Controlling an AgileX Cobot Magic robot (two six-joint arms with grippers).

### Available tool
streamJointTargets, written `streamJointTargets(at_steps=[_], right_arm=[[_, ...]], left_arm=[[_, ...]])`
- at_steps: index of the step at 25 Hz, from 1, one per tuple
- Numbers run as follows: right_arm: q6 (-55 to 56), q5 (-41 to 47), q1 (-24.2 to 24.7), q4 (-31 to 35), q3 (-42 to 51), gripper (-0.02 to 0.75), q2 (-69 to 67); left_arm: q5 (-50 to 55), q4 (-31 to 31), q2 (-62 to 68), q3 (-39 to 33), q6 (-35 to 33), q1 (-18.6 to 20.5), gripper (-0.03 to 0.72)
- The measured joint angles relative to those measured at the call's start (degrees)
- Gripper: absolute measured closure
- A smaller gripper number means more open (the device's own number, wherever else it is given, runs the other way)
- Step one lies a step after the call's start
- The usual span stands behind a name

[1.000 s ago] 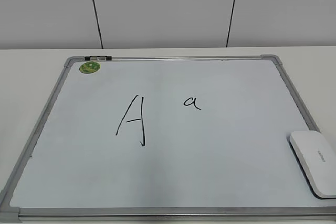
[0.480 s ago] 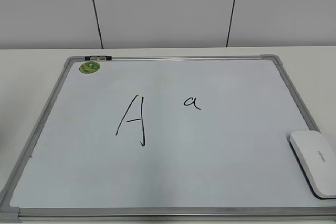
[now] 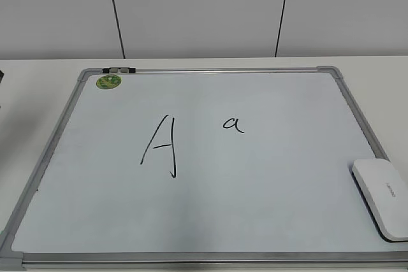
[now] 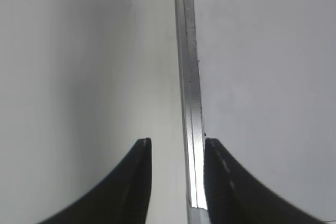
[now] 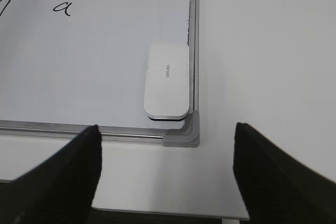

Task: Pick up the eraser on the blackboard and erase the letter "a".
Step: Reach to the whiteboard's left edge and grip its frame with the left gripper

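The blackboard [image 3: 268, 176] lies flat on the table, white with a silver-grey frame. The small letter "a" [image 3: 233, 124] is written right of its middle and also shows in the right wrist view [image 5: 63, 8]. The white eraser [image 3: 382, 199] lies on the board's near right corner, against the frame. In the right wrist view the eraser [image 5: 168, 80] lies ahead of my right gripper [image 5: 166, 126], which is open wide and empty, above the table's front edge. My left gripper [image 4: 177, 142] is open and empty, hovering over the board's frame rail [image 4: 186, 77].
A large capital "A" [image 3: 159, 148] is written left of the small letter. A round green sticker [image 3: 109, 81] and a small black-and-white clip [image 3: 119, 69] sit at the board's far left corner. A grey wall stands behind the table.
A small dark shape has come into the exterior view at the far left edge. The board, the letters and the eraser have not moved.
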State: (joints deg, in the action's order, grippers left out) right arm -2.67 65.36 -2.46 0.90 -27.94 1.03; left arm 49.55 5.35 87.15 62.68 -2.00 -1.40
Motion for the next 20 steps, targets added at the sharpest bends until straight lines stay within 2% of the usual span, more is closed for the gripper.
streamJointTargets(at_steps=[6,20], right_arm=[[0.0,0.0,0.0,0.0,0.0,0.157,0.0],[0.0,0.0,0.0,0.0,0.0,0.157,0.0]], left_arm=[[4.0,1.3,7.5,7.5,0.0,0.0,0.445],[4.3,0.5,20.7,15.7,0.0,0.0,0.445]])
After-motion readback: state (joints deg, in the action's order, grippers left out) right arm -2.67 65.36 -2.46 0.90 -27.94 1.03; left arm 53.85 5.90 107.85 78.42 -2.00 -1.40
